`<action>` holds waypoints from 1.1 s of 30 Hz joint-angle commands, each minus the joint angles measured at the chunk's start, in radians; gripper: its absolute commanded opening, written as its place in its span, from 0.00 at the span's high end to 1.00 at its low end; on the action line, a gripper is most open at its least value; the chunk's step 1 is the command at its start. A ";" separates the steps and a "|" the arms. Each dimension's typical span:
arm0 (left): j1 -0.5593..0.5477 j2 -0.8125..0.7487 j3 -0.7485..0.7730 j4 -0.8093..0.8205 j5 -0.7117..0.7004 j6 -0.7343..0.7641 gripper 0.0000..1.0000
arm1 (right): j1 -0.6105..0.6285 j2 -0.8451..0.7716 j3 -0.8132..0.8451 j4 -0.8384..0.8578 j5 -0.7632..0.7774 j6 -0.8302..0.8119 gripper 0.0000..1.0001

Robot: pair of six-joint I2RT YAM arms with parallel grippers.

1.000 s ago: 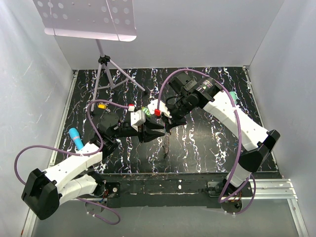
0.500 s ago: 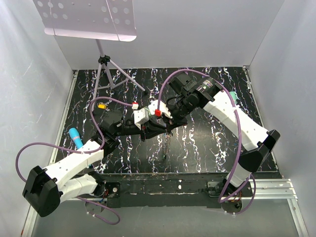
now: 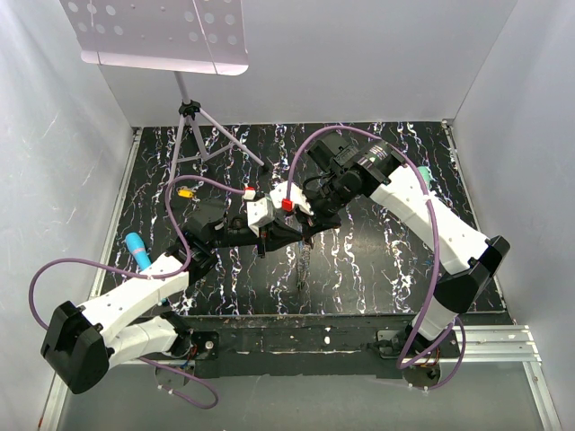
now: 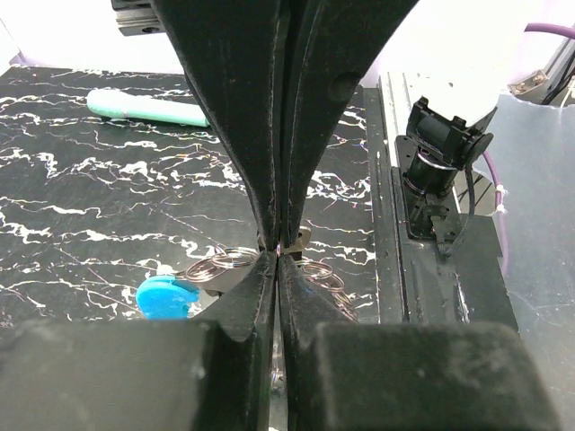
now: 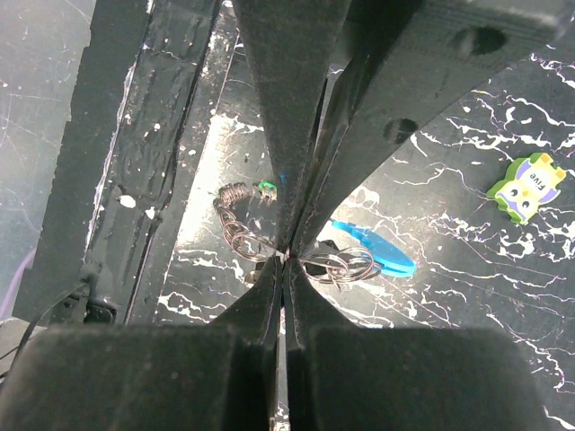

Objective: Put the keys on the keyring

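The keyring (image 3: pixel 301 269) is a thin grey chain of metal loops, held above the marbled table where the two grippers meet, with one end dangling down. My left gripper (image 3: pixel 289 232) and my right gripper (image 3: pixel 307 226) are both shut on it, tip to tip. In the left wrist view my left gripper (image 4: pixel 278 256) pinches the keyring (image 4: pixel 225 262), with its blue clip (image 4: pixel 166 296) at the lower left. In the right wrist view my right gripper (image 5: pixel 286 254) pinches the keyring (image 5: pixel 346 265) beside the blue clip (image 5: pixel 373 250). One of the keys, green-headed (image 5: pixel 266 188), hangs on the chain's far coil.
A tripod stand (image 3: pixel 190 115) rises at the back left. A small yellow piece (image 3: pixel 184 191) and a light-blue cylinder (image 3: pixel 137 250) lie left. A teal marker (image 4: pixel 148 108) lies beyond the grippers. A green owl-shaped piece (image 5: pixel 530 187) lies on the table.
My left gripper has stayed beside the right gripper and has shut on the chain. The right arm has stayed still, holding the chain.
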 commanded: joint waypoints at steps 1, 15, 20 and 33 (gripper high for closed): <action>-0.008 -0.016 0.028 0.007 -0.005 -0.002 1.00 | 0.008 -0.033 -0.005 -0.151 -0.034 0.010 0.99; -0.007 -0.174 -0.151 0.304 -0.069 -0.166 1.00 | -0.110 -0.132 0.028 -0.111 -0.321 0.150 0.48; -0.008 -0.197 -0.217 0.490 -0.092 -0.280 1.00 | -0.182 -0.146 -0.035 -0.065 -0.547 0.222 0.48; -0.008 -0.194 -0.259 0.650 -0.075 -0.404 1.00 | -0.219 -0.048 0.011 -0.008 -0.658 0.188 0.46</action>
